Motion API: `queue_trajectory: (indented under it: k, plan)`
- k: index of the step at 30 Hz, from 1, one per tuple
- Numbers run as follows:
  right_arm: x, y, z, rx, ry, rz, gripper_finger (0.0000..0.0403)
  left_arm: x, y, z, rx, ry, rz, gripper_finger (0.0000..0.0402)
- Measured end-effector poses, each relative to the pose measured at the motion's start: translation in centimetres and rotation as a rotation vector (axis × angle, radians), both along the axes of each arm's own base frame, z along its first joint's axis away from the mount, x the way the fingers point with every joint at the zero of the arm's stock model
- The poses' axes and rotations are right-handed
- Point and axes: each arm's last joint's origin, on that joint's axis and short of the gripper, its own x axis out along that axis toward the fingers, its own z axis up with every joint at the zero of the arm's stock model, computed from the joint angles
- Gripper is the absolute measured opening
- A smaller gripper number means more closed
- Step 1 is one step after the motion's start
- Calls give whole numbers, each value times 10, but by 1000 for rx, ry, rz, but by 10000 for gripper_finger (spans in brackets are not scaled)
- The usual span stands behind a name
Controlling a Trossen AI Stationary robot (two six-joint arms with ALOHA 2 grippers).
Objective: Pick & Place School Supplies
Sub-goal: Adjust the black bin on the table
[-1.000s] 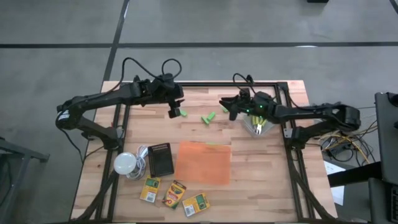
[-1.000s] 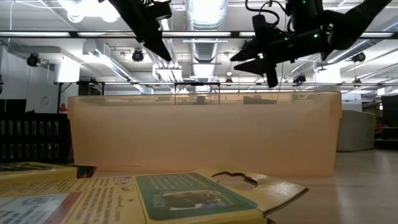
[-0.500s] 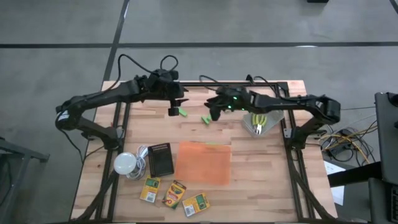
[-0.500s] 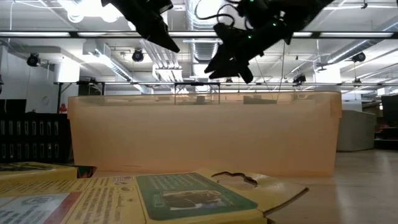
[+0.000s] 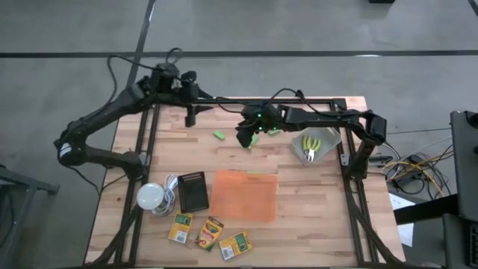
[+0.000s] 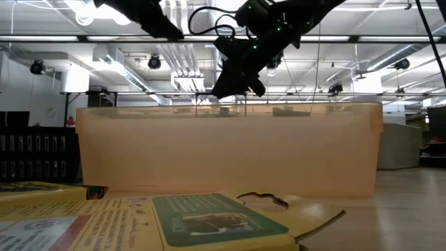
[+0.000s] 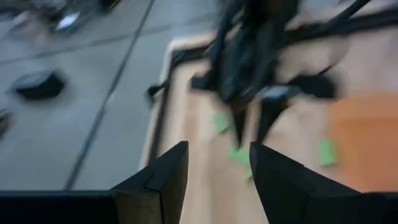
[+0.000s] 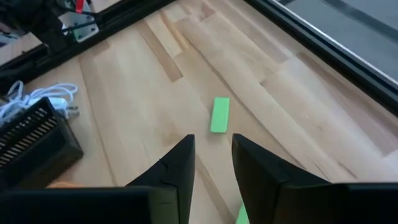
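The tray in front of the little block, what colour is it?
Orange tray, best in the high view.

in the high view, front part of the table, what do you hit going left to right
white bulb → black mesh holder → orange tray; in front of these, left crayon box → middle crayon box → right crayon box

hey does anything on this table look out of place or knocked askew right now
Nothing looks damaged or spilled. The green blocks lie loose and angled on the wood, outside the orange tray. The three crayon boxes sit at uneven angles near the front edge. The right gripper hovers over one block.
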Motion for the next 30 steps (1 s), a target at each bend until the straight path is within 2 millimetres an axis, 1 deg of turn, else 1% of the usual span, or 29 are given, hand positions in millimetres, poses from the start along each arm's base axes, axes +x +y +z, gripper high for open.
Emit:
queue_trajectory:
  k: [3, 8, 12, 18, 24, 27, 30]
  plan:
    - [1, 0, -2, 4, 6, -1, 93, -9, -1, 5, -48, -53, -73, 177]
    - [1, 8, 2, 2, -1, 18, 83, -14, 1, 2, -61, 0, -1, 177]
    - [3, 15, 4, 2, -1, 38, 76, -16, 0, -7, -82, 60, 1, 177]
    - [5, 26, 3, 15, 2, 55, 73, -17, -1, -26, -124, 131, -6, 177]
    - [3, 28, 7, 5, -1, 68, 76, -23, -6, -48, -221, 248, -6, 177]
    - [2, 28, 7, 5, 14, 70, 72, -25, -8, -51, -252, 284, -4, 177]
    - [2, 29, 7, 4, 17, 72, 68, -27, -9, -51, -268, 306, 2, 177]
